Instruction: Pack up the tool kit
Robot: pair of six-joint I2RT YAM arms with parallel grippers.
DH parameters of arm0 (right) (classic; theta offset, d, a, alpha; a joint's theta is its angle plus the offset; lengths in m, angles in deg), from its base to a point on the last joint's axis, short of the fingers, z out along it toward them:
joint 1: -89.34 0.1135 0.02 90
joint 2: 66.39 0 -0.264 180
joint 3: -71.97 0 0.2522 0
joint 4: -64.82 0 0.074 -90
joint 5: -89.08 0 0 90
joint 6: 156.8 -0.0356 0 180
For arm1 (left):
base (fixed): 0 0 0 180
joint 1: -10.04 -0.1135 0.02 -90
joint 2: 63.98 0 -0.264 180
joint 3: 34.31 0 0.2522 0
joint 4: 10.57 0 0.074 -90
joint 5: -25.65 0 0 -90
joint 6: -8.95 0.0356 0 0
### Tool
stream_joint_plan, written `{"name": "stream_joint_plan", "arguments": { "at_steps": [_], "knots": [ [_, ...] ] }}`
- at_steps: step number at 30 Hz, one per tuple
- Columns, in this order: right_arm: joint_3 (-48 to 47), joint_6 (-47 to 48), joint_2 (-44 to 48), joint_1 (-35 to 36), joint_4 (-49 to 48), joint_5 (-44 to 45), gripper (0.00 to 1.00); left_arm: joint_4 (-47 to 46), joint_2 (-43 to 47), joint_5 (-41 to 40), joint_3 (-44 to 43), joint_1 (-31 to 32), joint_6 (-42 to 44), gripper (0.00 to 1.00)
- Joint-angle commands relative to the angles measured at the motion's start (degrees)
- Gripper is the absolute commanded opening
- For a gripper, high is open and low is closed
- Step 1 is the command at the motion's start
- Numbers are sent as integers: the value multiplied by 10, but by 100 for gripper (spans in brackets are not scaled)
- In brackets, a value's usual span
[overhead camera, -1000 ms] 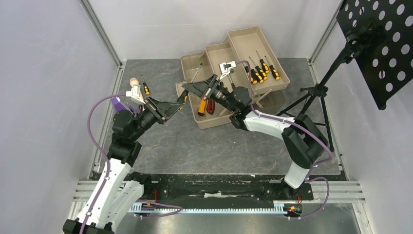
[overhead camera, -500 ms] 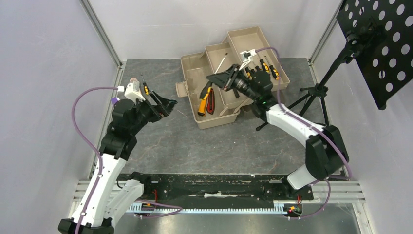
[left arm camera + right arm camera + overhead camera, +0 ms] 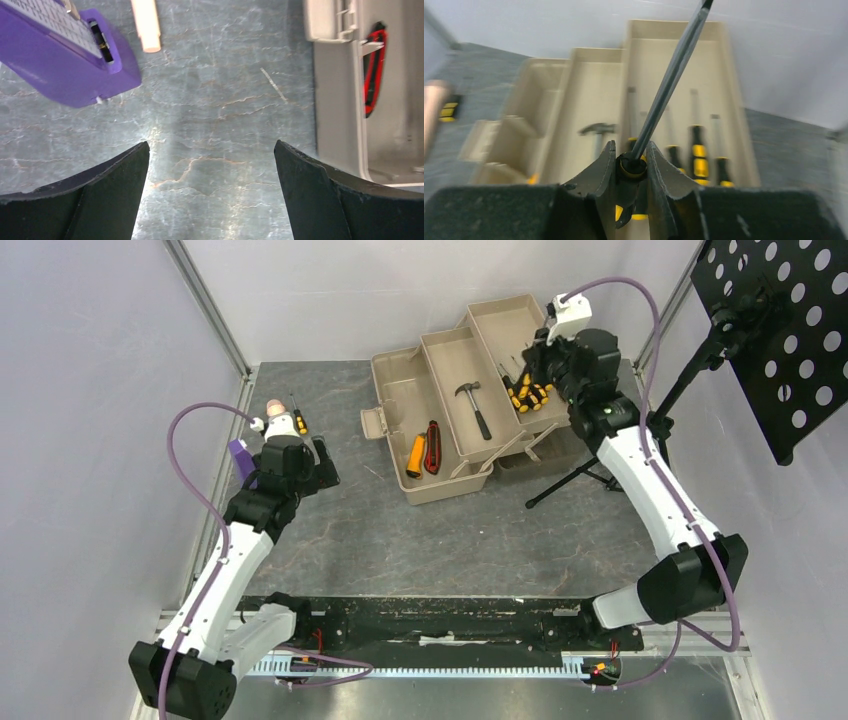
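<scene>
Grey marbled tabletop, walled in white, carries the large tan plastic toolbox (image 3: 400, 400) at its far middle, trays fanned open. The right gripper (image 3: 631, 155) is clamped on the collar of a yellow-and-black screwdriver (image 3: 669, 80), shaft pointing away, over the far tray (image 3: 714, 70) where others lie in a row. This looks like the placing step: next it must lower and lay the shaft flat between the tray walls, then let go. The back wall and a black tripod stand (image 3: 650, 430) crowd that arm. The left gripper (image 3: 211, 144) hangs wide open and empty over bare table; one loose screwdriver (image 3: 299, 422) waits far left.
</scene>
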Motion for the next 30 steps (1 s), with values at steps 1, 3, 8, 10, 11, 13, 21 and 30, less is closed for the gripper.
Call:
{"name": "stream_joint_plan", "arguments": {
  "at_steps": [1, 3, 8, 10, 11, 13, 21, 30],
  "knots": [
    [-79, 139, -21, -16, 81, 131, 0, -1, -8, -46, 5, -2, 41, 100],
    [-107, 165, -44, -21, 100, 165, 0, -5, -8, -45, 6, -2, 43, 100],
    [-150, 216, -100, -26, 125, 228, 0, -4, -11, -45, 8, -4, 44, 100],
    [-166, 231, -122, -27, 134, 241, 0, -4, -12, -45, 8, -4, 44, 100],
    [-176, 238, -134, -28, 142, 251, 0, -5, -12, -45, 8, -4, 44, 100],
    [-193, 249, -154, -27, 154, 262, 0, -4, -14, -46, 8, -5, 44, 100],
    [-216, 249, -197, -28, 174, 261, 33, -4, -14, -45, 9, -6, 45, 100],
    [-197, 225, -149, -28, 158, 226, 55, -4, -15, -43, 9, -7, 45, 100]
  ]
}}
